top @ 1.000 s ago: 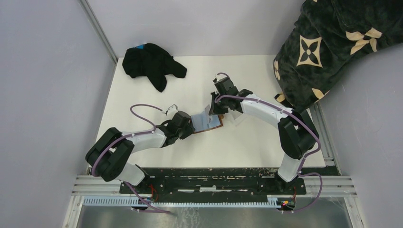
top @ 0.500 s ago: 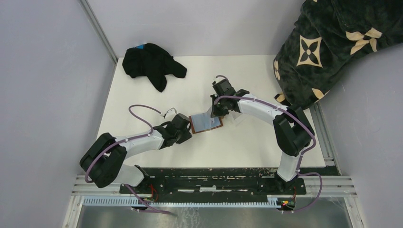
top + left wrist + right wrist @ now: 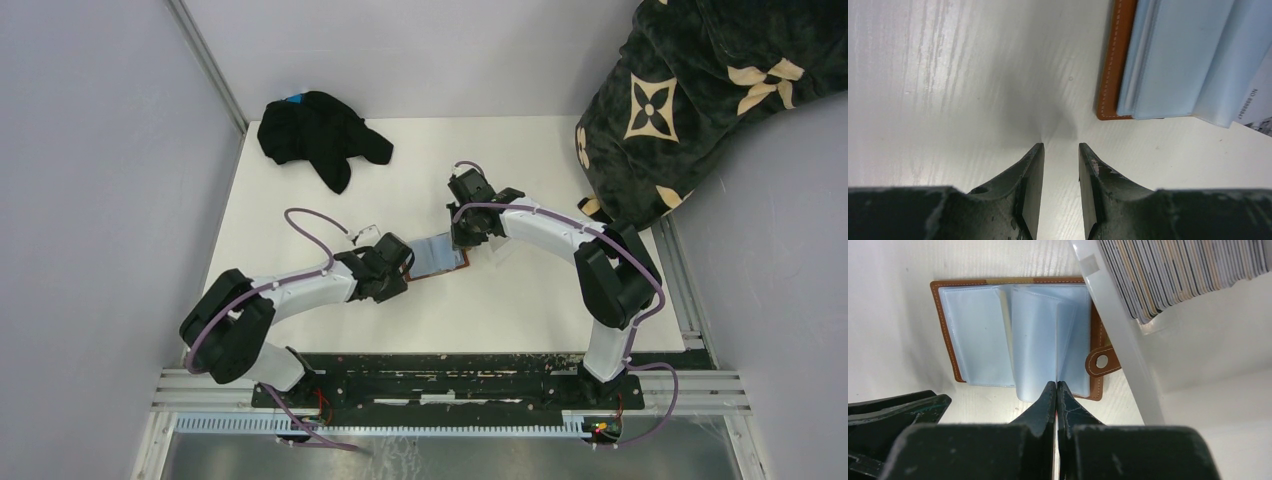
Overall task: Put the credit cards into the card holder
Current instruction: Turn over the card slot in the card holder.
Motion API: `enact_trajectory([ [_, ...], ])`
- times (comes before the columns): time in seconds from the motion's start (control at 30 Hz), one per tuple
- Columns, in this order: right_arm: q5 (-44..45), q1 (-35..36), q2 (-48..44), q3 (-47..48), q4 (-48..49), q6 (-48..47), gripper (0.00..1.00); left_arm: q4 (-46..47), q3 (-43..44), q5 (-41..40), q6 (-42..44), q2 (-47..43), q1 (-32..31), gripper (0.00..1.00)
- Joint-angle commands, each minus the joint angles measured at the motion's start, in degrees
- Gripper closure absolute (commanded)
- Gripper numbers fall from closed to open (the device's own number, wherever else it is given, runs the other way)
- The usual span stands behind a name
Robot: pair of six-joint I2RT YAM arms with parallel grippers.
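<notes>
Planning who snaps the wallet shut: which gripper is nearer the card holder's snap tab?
Right. The right gripper, shut, is at the edge of the card holder, just beside the snap tab. The left gripper, open, sits off the holder's opposite end.

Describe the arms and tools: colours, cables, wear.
The left arm and right arm have white links with bulky black joints; a thin purple cable loops along each. The left tool and right tool are black, with tapered fingers, scuffed and scratched.
</notes>
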Motion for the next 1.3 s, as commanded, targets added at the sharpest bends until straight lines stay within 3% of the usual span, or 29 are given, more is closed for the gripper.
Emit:
enact_trajectory([
  [0.0, 2.5, 0.0, 0.4, 2.5, -0.6, -1.8, 0.99, -2.0, 5.4, -1.2, 2.6, 1.0, -0.6, 0.60],
  [0.27, 4.8, -0.5, 1.1, 3.1, -1.6, -2.9, 0.99, -0.3, 11.5, -0.5, 4.6, 2.8, -0.9, 0.60],
  [0.73, 9.9, -0.9, 1.1, 6.9, -4.6, -5.7, 0.99, 4.0, 14.3, 1.0, 9.3, 11.4, -0.9, 0.60],
  [1.07, 0.6, -0.8, -0.9, 9.5, -1.0, -5.2, 0.99, 2.5, 10.0, -0.4, 9.7, 11.3, -0.9, 0.60],
  [1.27, -0.7, 0.9, -0.4, 9.5, 1.2, -4.0, 0.99, 3.1, 8.7, -0.3, 9.9, 10.6, -0.8, 0.60],
])
